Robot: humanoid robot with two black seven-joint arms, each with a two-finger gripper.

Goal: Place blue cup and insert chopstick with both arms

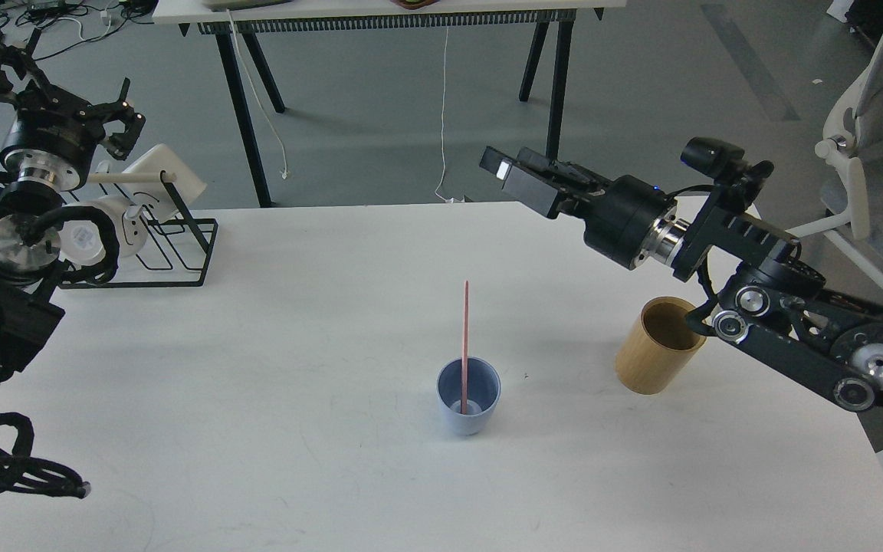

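The pale blue cup (468, 399) stands upright on the white table (319, 322), right of centre. The pink chopstick (464, 337) stands inside it, nearly vertical, its top well above the rim, and nothing touches it. My right gripper (504, 170) hangs high above the table's far edge, up and to the right of the cup, open and empty. My left gripper (62, 92) is at the far left above the wire rack, its claws spread open and holding nothing.
A tan wooden cylinder (656, 346) stands right of the cup, just under my right arm. A black wire rack (169, 241) with a pale rod and white mugs sits at the table's back left. A dark-legged table and a white chair stand beyond.
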